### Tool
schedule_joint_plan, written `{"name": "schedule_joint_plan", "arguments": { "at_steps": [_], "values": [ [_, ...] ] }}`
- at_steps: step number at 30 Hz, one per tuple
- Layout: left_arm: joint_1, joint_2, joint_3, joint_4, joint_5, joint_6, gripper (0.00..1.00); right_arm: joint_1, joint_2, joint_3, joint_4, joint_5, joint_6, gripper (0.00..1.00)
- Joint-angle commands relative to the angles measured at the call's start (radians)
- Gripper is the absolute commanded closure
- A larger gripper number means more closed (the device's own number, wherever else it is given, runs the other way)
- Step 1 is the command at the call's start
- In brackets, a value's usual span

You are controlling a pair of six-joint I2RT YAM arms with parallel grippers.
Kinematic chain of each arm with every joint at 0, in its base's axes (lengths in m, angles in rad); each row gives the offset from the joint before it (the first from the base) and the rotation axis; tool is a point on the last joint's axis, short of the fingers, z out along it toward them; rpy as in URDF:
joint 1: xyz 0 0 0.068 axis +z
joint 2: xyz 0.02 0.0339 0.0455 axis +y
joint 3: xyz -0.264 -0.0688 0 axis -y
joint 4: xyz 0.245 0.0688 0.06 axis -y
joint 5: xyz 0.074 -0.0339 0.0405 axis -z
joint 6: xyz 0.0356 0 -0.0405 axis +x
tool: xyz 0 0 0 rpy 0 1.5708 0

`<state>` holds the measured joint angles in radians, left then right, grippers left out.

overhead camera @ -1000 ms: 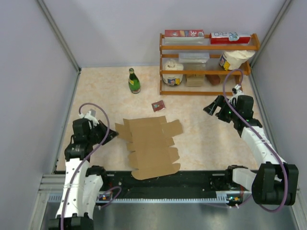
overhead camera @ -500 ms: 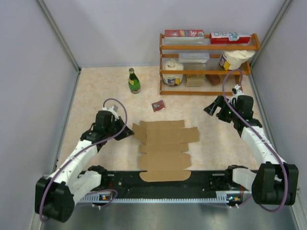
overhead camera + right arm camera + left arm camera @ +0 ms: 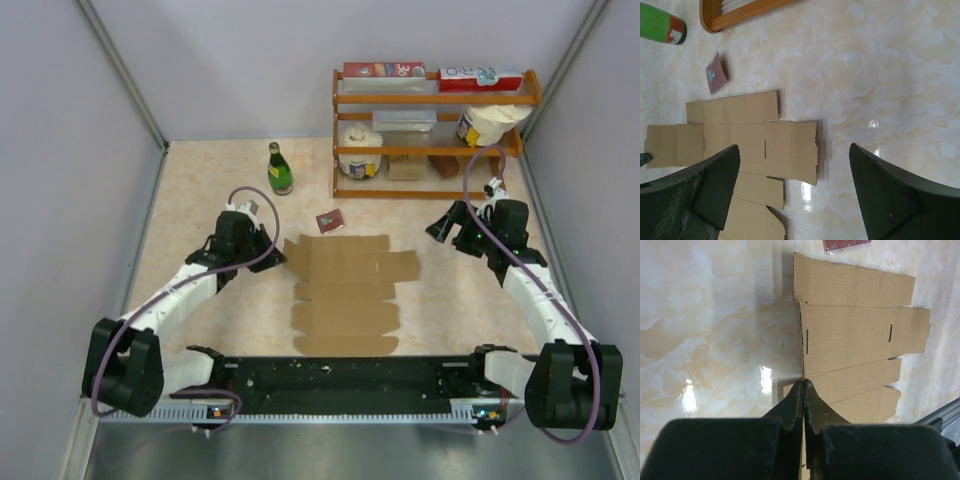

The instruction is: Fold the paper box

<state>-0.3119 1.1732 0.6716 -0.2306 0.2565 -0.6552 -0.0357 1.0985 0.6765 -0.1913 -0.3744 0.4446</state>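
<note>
Left gripper (image 3: 271, 256) is clamped tight on the left edge of the paper box (image 3: 345, 295). The sheet, its left flap held up off the table, spreads ahead and to the right of its fingertips. My guess is an edge pinch to drag or square it before folding. Dark-red card (image 3: 329, 221) is just beyond. Right gripper (image 3: 443, 226) is spread wide and holds nothing; the sheet is to its left, apart, so probably waiting.

matt corrugated paper box (image 3: 345, 290), glossy marbled table (image 3: 200, 190), wooden rack (image 3: 420, 100)
</note>
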Motion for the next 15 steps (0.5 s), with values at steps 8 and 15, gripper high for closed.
{"name": "schedule_joint_plan", "arguments": {
  "at_steps": [8, 15],
  "values": [
    [-0.038, 0.180, 0.143, 0.109, 0.136, 0.156, 1.00, 0.002, -0.040, 0.037, -0.008, 0.026, -0.038, 0.11],
    [-0.098, 0.259, 0.213, 0.062, 0.190, 0.224, 1.00, 0.002, -0.042, 0.031, -0.010, 0.034, -0.040, 0.11]
  ]
}}
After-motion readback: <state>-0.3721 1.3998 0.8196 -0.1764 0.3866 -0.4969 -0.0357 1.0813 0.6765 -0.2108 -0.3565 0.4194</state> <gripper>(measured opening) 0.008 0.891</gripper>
